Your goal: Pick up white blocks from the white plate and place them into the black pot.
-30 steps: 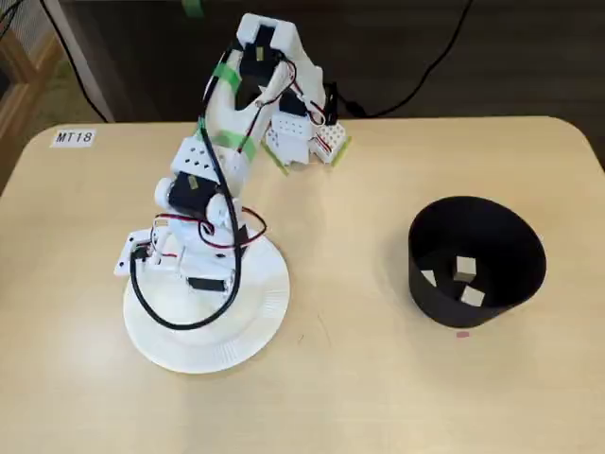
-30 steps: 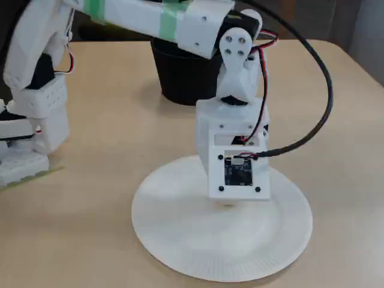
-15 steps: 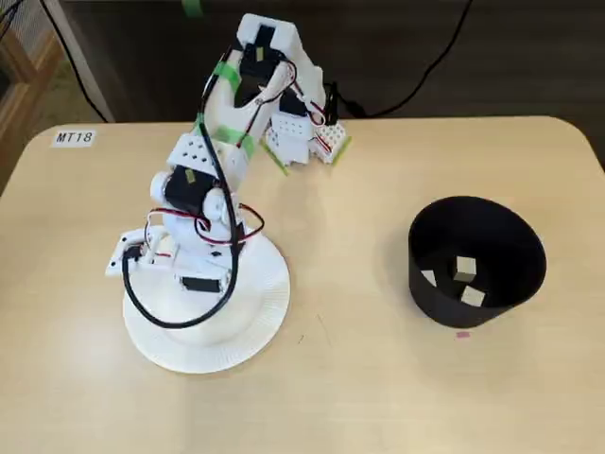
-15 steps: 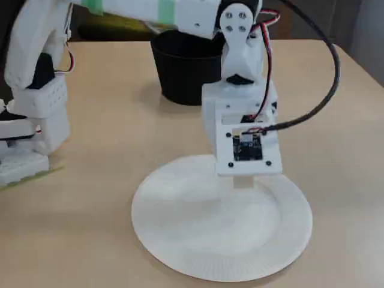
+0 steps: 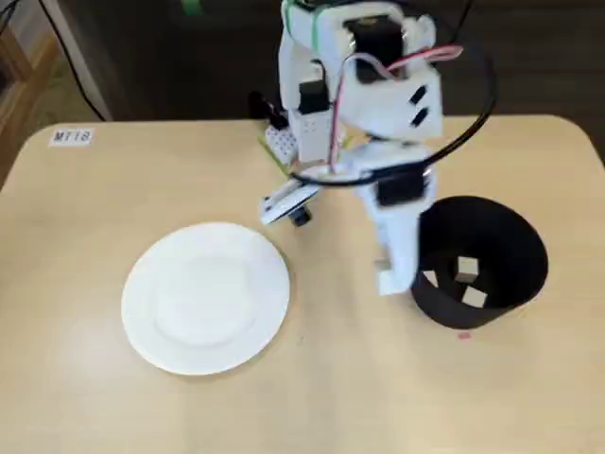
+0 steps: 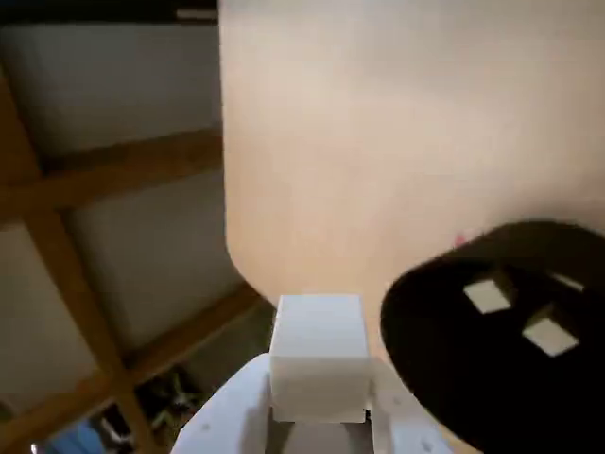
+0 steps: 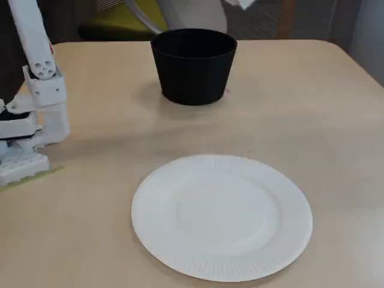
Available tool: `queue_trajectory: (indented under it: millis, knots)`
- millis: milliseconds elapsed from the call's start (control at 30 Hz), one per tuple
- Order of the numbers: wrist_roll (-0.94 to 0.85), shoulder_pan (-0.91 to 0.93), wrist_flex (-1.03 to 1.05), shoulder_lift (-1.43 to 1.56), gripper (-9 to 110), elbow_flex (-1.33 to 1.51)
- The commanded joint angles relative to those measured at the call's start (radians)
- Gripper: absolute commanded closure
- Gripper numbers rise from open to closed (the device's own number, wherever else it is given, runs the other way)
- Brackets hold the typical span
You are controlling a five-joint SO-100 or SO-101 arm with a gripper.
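Note:
My gripper (image 5: 389, 276) hangs just left of the black pot (image 5: 437, 301) in a fixed view, raised above the table. The wrist view shows it shut on one white block (image 6: 318, 355), held between the white fingers (image 6: 233, 416) with the black pot (image 6: 425, 331) below and to the right. Three white blocks (image 5: 465, 269) lie inside the pot, also seen in the wrist view as white blocks (image 6: 489, 295). The white plate (image 5: 206, 296) lies flat with nothing on it, as the white plate (image 7: 222, 216) in the other fixed view also shows; there the black pot (image 7: 193, 72) stands behind it.
The arm's base (image 7: 30, 126) stands at the table's left side in a fixed view. A label reading MT18 (image 5: 73, 136) is stuck at the far left corner. A small pink mark (image 5: 462, 333) sits by the pot. The table edge (image 6: 225, 170) shows in the wrist view.
The arm rose off the white plate and swung right toward the black pot, carrying a white block. The plate now lies uncovered and bare.

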Motion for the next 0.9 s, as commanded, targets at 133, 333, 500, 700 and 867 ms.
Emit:
queue_trajectory:
  millis: [133,333,500,700,867]
  knots:
    - [0.074,-0.230,-0.087,0.175,104,0.330]
    - [0.081,-0.275,-0.334,0.170,104,0.629]
    - [0.058,-0.268,-0.433,0.152,104,0.687]
    - [-0.018,-0.264,-0.448,0.143,65,0.687]
    - [-0.046,-0.225,-0.425,0.206,81,0.676]
